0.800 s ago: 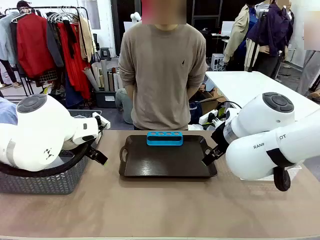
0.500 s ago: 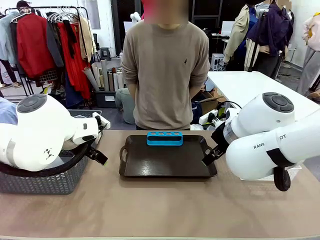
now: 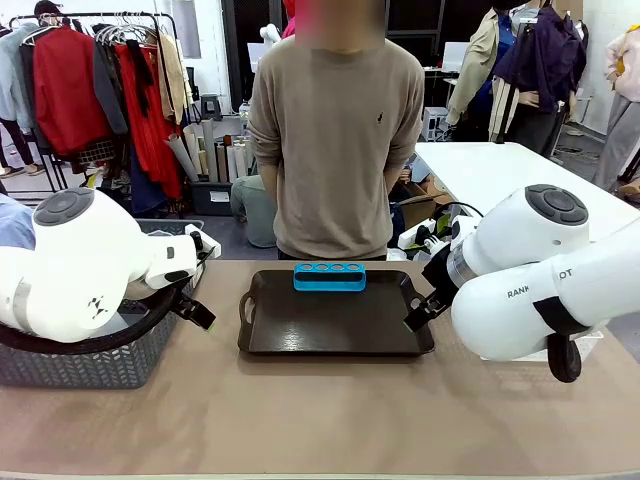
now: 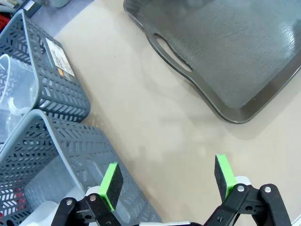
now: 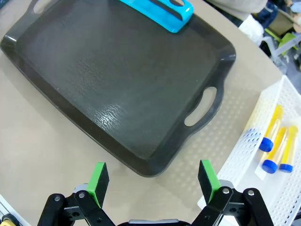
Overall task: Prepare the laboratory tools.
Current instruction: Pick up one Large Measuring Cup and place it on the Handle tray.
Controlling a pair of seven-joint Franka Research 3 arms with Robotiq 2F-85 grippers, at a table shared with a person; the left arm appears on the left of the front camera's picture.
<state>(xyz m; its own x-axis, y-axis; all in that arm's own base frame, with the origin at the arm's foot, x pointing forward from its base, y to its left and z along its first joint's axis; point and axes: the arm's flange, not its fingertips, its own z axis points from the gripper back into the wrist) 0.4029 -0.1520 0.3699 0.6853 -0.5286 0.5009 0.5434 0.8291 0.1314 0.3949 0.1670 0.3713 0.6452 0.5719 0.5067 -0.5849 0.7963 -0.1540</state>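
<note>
Left gripper (image 4: 167, 176) gapes wide, holding nothing, beside the grey baskets (image 4: 61, 96), one holding a clear beaker (image 4: 14, 94). Right gripper (image 5: 153, 179) likewise spread and bare before the tray (image 5: 117, 84); amber tubes (image 5: 277, 141) lie in the white basket (image 5: 244, 155). Right arm (image 3: 540, 300) reads "RANK" and "OT"

One dark tray (image 3: 335, 322). One blue rack (image 3: 329, 277), four holes. Three amber tubes (image 5: 277, 146), blue caps. Two grey mesh baskets (image 4: 66, 94); one white basket (image 5: 236, 161). Clear beaker (image 4: 16, 89): probably one, partly cut off.

Robotics workroom: clothes rack (image 3: 95, 60) and white worktable (image 3: 500, 170) behind.
</note>
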